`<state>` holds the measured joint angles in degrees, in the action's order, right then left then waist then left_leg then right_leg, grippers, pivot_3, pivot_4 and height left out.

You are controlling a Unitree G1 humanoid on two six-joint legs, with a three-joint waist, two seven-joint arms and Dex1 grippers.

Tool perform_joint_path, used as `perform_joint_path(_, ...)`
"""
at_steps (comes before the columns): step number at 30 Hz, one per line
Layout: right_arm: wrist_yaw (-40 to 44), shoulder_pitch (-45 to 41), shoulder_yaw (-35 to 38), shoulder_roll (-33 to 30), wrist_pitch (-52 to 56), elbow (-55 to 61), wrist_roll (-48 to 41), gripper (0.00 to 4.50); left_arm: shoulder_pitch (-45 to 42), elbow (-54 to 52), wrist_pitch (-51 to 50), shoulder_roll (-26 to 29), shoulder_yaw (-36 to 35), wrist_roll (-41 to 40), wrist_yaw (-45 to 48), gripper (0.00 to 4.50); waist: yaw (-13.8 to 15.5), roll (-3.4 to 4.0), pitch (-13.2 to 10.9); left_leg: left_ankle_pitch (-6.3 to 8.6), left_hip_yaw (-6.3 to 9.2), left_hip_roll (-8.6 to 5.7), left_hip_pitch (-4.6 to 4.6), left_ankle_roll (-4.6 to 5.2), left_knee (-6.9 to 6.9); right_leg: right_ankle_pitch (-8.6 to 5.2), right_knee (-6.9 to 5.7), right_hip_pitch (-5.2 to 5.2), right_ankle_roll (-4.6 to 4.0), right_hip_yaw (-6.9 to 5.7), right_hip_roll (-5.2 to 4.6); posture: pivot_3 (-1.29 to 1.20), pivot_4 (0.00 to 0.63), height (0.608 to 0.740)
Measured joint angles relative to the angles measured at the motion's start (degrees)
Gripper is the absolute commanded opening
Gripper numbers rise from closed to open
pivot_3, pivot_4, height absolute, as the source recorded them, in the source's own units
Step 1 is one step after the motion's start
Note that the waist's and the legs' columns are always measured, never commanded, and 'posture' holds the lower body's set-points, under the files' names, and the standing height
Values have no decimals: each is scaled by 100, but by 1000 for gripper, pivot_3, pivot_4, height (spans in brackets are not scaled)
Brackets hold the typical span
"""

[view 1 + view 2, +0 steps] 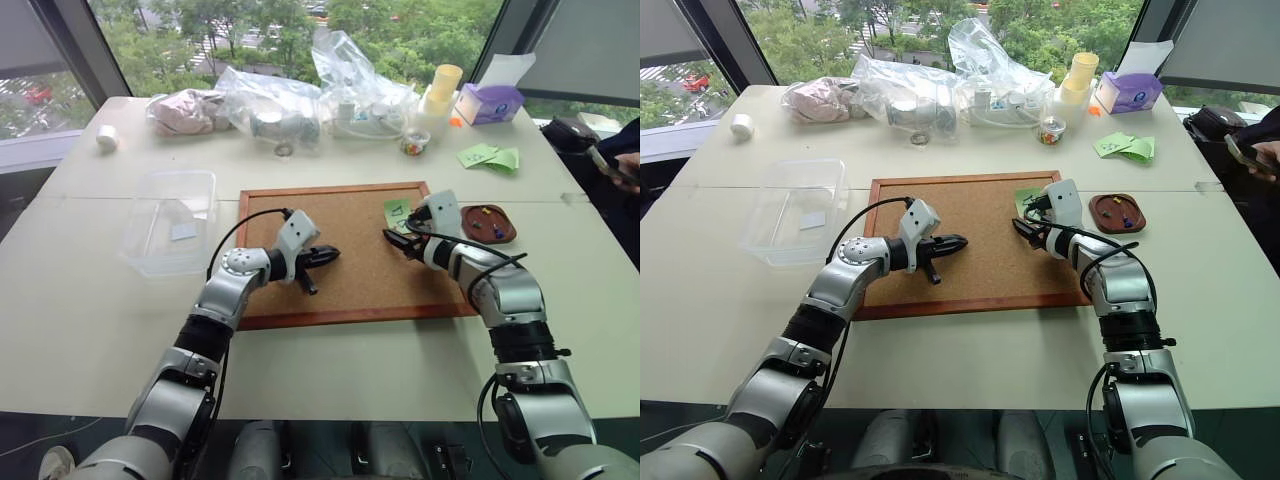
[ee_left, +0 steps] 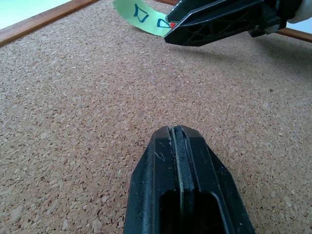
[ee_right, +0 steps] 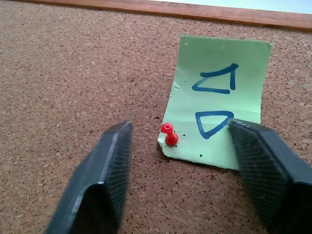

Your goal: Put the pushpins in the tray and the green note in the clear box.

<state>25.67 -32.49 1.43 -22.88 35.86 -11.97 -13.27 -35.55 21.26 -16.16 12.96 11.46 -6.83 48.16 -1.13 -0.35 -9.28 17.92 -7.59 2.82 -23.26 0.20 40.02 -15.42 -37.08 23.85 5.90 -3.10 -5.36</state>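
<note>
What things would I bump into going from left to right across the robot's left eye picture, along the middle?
clear box → left tool → green note → tray

The green note (image 3: 217,112) lies on the cork board (image 1: 350,260) near its far right corner, a small light-green square with two blue hand-drawn triangles. One edge curls up off the cork. A red pushpin (image 3: 169,135) stands in one corner of it, head up, holding it to the board. More pushpins (image 1: 487,222) lie in the tray (image 1: 492,236), a shallow, round, reddish-brown dish on the surface just right of the board. The clear box (image 1: 172,222) sits open on the surface left of the board, transparent with rounded corners and a small white label.
</note>
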Motion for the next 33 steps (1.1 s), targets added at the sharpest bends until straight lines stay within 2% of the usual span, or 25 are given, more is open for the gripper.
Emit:
perform_joint_path(3, 46, 1, -85, 1, -40, 2, 80, 52, 22, -27, -7, 0, -4, 0, -26, 0, -4, 0, 0, 0, 0, 0, 1, 0, 0, 0, 0, 0, 0, 0, 0, 0, 150, 740)
perform_joint_path(12, 62, 16, -208, -5, -138, 78, 305, 52, 85, -122, -65, 2, -14, -2, -66, 0, -9, -1, 3, 0, -1, 2, 3, 0, 0, 0, 0, -1, 0, 1, 2, 0, 150, 740)
perform_joint_path(18, 36, 26, -61, -15, 324, 464, 210, 52, 98, -158, -73, 9, 45, 4, -65, 0, 8, -1, 3, 0, 0, 2, 1, 0, 0, 0, 0, 0, 0, 1, 1, 0, 150, 740)
perform_joint_path(26, 87, 3, 167, -155, 1009, 1415, -84, 52, 87, -139, -83, 41, 113, 46, -92, 0, 10, -1, 3, 1, 3, 2, 1, 1, 0, 0, 0, -1, -1, 1, 1, 0, 150, 740)
perform_joint_path(29, 378, 47, 116, -458, 1354, 2066, -305, 52, 54, -111, -99, 3, 62, 11, -137, 0, 25, -1, 3, 2, 14, 2, 1, 3, 0, 0, 1, -1, 0, 1, -1, 0, 150, 740)
perform_joint_path(33, 694, 157, -99, -718, 1510, 2736, -495, 52, -4, -196, -649, -70, -175, -321, -163, 0, 26, -3, 3, 3, 20, 1, 1, 6, 1, 0, 0, -3, 0, 0, 0, 0, 150, 740)
